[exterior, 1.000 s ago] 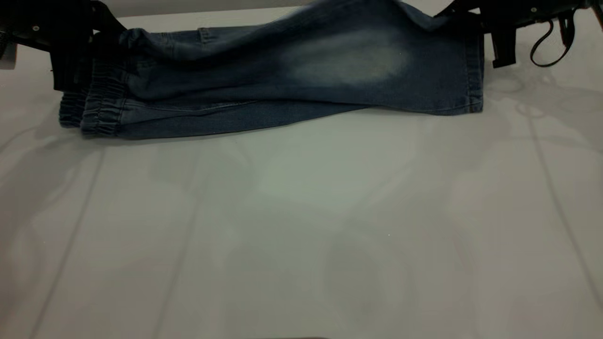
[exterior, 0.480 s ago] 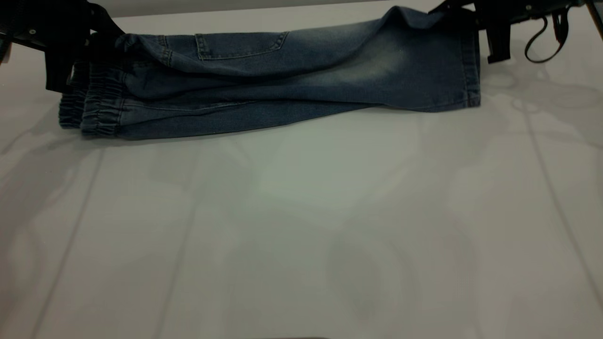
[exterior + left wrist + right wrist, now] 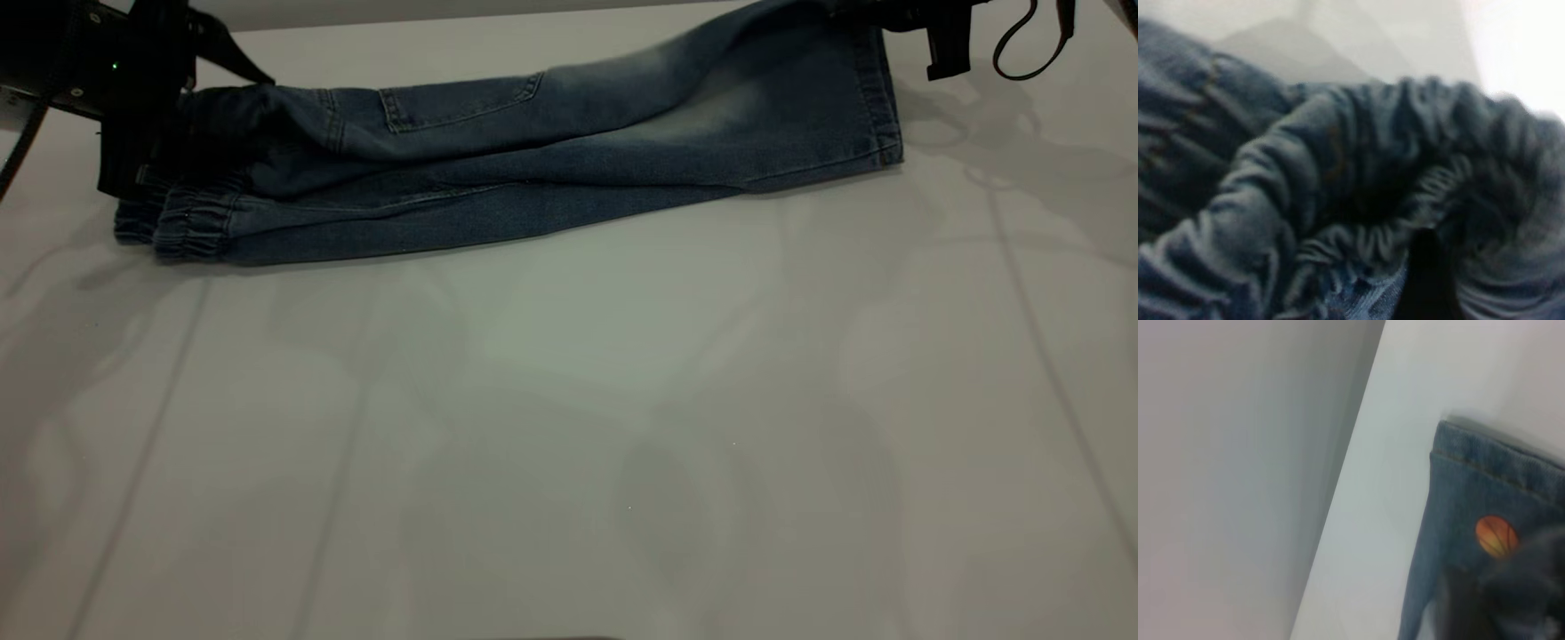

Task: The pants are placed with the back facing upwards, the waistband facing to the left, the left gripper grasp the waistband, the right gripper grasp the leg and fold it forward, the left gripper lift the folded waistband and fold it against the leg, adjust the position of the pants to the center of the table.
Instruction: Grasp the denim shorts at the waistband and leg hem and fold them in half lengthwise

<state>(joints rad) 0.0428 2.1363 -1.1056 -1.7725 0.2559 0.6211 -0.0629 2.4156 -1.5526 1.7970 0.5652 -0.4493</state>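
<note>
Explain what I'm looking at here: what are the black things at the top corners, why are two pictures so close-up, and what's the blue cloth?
The wide picture comes from a camera facing two robot arms across a white table. The blue cloth is a pair of denim pants, folded lengthwise. The black shapes are the arms' claws. The left gripper sits at the gathered waistband and is opening to let it go. The right gripper is at the leg near its hem, mostly cut off by the picture's edge, opening to let it go. The two close-ups come from cameras on each arm's wrist: the left wrist view is filled with ruffled elastic, the right wrist view shows a hem and a basketball print.
</note>
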